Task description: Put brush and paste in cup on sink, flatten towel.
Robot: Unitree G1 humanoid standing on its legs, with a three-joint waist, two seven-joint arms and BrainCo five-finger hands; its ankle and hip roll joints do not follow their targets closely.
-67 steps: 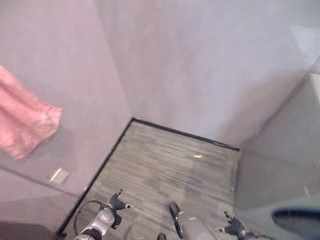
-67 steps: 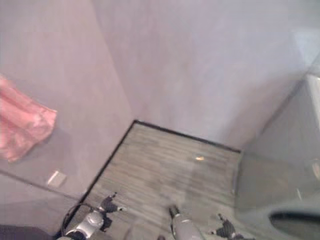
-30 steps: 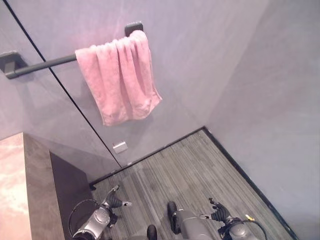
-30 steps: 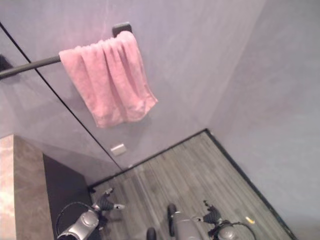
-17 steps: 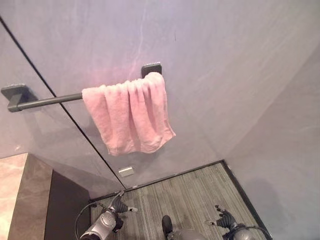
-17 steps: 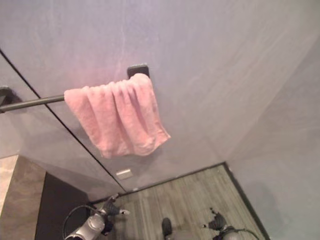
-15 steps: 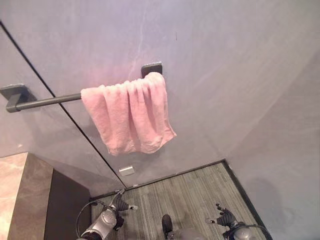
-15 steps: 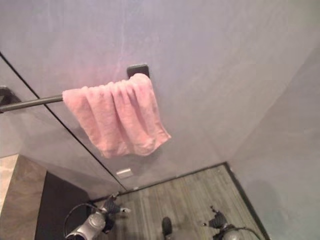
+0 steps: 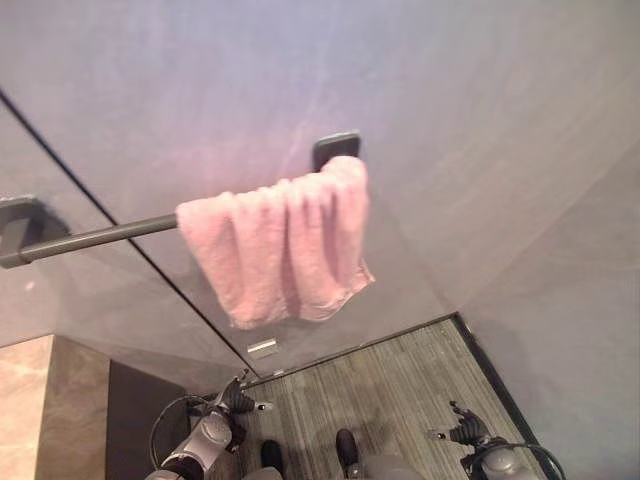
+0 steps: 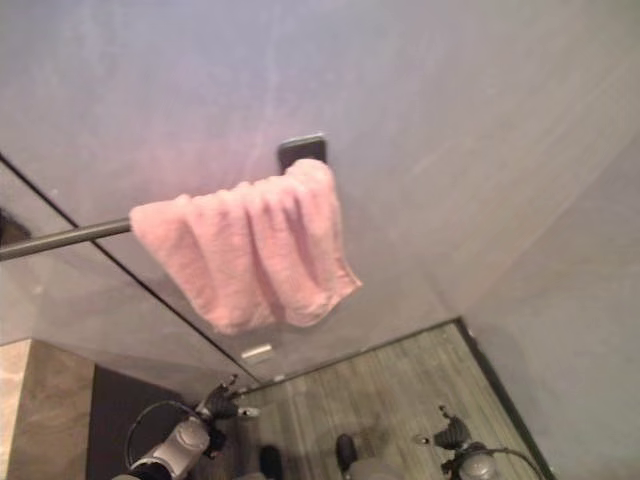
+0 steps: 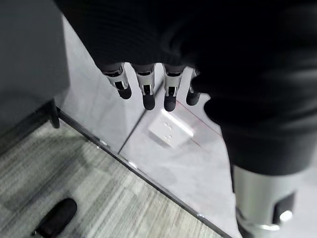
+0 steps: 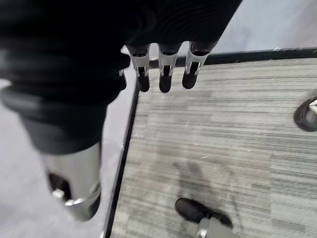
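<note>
Pink towel draped over a dark wall rail, bunched in folds at the rail's right end, just below the dark bracket and close against the grey wall. Hanging unevenly, lower edge crumpled, right corner highest. Small pale plate on the wall under the towel, near the floor line. Left hand low at the bottom, well apart from the towel, over striped grey floor; fingers straight and relaxed in its wrist view, holding nothing, pointing toward the wall base and the pale plate. Right hand low at the bottom right, likewise well apart from the towel; fingers straight and loose in its wrist view, empty, over the floor beside the black skirting line. Stone-topped counter edge at the lower left.
</note>
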